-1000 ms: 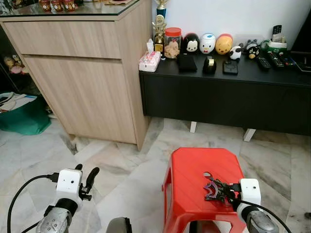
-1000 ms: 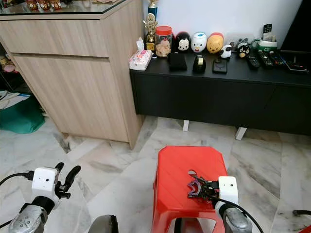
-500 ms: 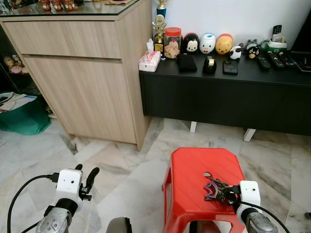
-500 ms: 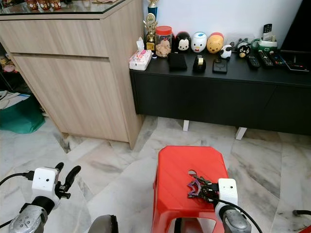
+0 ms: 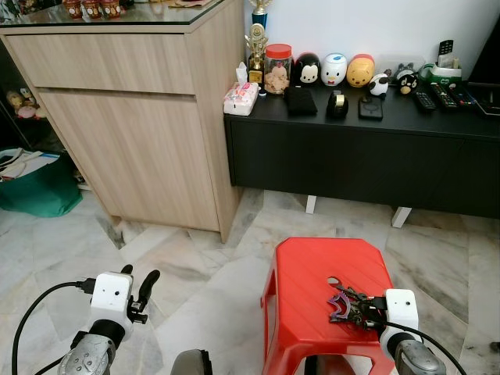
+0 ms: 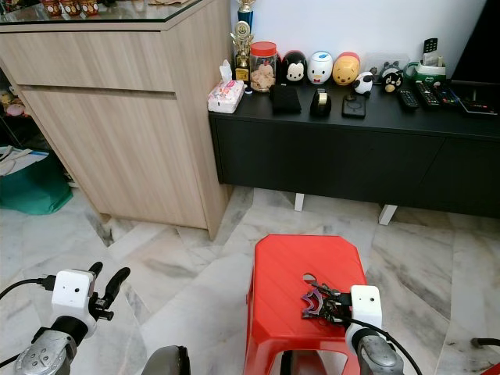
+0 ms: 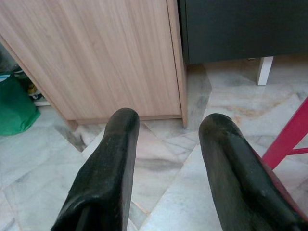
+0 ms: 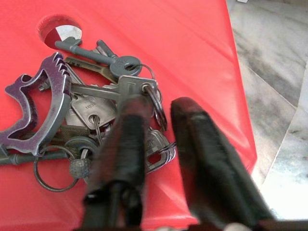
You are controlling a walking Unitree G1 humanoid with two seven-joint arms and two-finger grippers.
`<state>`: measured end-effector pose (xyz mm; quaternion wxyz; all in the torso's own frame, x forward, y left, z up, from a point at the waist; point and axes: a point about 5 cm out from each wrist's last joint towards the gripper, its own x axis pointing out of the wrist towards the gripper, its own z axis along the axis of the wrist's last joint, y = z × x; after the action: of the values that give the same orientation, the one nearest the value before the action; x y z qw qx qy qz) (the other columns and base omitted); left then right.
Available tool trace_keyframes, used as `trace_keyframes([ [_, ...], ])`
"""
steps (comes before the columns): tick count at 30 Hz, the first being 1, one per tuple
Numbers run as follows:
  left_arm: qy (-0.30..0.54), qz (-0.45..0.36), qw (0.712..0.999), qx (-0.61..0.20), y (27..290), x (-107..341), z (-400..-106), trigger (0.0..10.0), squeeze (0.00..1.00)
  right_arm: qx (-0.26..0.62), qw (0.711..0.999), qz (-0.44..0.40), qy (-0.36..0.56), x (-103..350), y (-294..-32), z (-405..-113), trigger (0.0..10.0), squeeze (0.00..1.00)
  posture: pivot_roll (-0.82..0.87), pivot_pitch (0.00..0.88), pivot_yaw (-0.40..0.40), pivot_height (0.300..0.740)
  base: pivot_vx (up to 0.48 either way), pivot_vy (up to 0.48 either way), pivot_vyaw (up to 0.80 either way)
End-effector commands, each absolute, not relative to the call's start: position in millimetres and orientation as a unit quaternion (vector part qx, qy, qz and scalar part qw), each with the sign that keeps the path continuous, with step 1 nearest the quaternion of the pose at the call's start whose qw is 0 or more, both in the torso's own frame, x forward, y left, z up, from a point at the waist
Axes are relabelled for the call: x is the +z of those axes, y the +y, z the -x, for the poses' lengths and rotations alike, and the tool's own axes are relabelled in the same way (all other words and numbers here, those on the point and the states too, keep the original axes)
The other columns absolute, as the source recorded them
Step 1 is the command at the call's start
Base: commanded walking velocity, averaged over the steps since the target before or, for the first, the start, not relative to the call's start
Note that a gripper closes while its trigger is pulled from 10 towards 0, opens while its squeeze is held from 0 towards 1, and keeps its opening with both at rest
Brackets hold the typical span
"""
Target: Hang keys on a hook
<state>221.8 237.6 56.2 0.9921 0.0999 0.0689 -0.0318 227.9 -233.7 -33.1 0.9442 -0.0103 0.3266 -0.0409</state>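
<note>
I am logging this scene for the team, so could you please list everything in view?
keys: one bunch, grey metal with a purple charm, on the red stool
red stool: one, red, on the marble floor before the robot
wooden cabinet: one, light wood, far left
black sideboard: one, black, against the wall
cartoon figures: several, mixed colours, on the sideboard
jar: one, red lid, on the sideboard
remote controls: several, black, sideboard's right end
green bag: one, green, floor beside the cabinet
left gripper: open, over the floor
right gripper: fingers closing around the key rings
</note>
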Motion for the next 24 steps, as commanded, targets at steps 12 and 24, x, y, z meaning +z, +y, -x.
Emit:
trace_keyframes([
  [12,0.086,-0.115,0.989,-0.036,239.8,52.3,-221.9,10.0,0.00,-0.024,0.957,-0.008,0.289,-26.1,-220.5,-239.0,0.0,0.00,0.08,0.000,0.020,0.598,0.000,0.000,0.00],
  [24,0.087,-0.117,0.989,-0.029,240.6,50.6,-220.5,10.0,0.00,-0.035,0.994,-0.050,0.093,29.2,-205.6,-271.9,0.0,0.00,0.08,0.000,0.016,0.598,0.000,0.000,0.00],
])
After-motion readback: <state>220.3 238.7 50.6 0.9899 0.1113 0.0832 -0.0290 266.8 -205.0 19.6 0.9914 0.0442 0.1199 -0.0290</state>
